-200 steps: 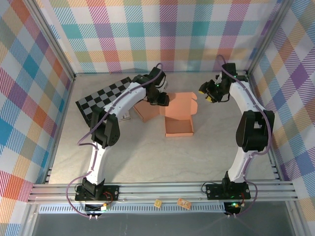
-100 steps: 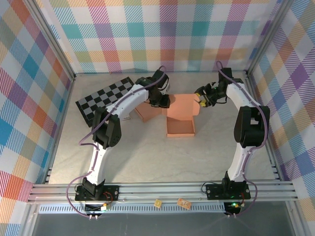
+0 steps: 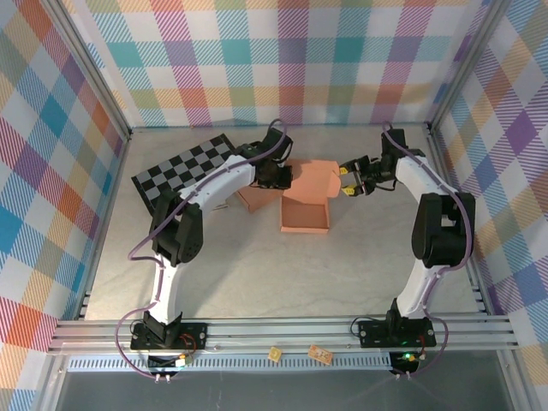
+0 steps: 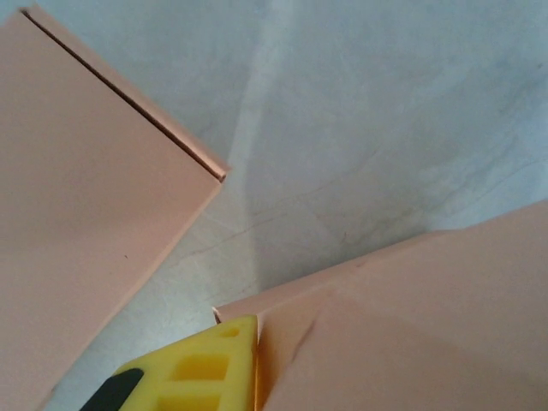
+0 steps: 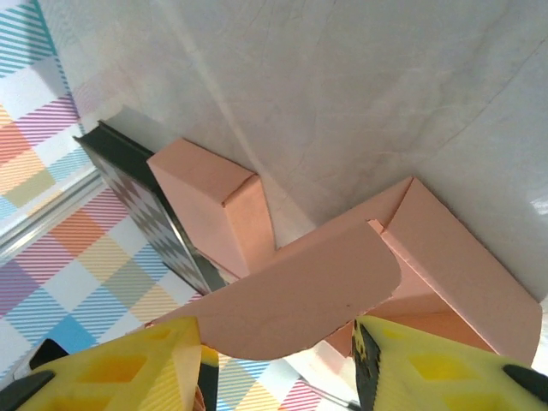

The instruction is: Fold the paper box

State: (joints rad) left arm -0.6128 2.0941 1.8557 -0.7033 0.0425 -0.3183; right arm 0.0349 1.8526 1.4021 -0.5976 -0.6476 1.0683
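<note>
1 open tray, 1 closed box, 1 mat. Paper box (image 3: 306,214) at centre of grey table (image 3: 257,274): salmon card, matte, open tray, rounded lid flap (image 5: 300,300). Closed salmon box (image 3: 255,198) just beside at 9 o'clock. Left gripper (image 3: 279,177) at 11: one yellow pad (image 4: 201,368) against wall, grip cannot tell. Right gripper (image 3: 349,170) at 1: jaws spread, flap between. Checkered mat (image 3: 175,171) at 10.

Both arms are bent inward at the upper centre of the top view.
The left arm (image 3: 214,184) is angled rightward, with one yellow finger (image 4: 201,372) of the left gripper (image 3: 278,177) seen; the right arm (image 3: 424,184) is angled leftward, and the right gripper (image 3: 347,169) is held with its fingers (image 5: 128,364) parted.
</note>
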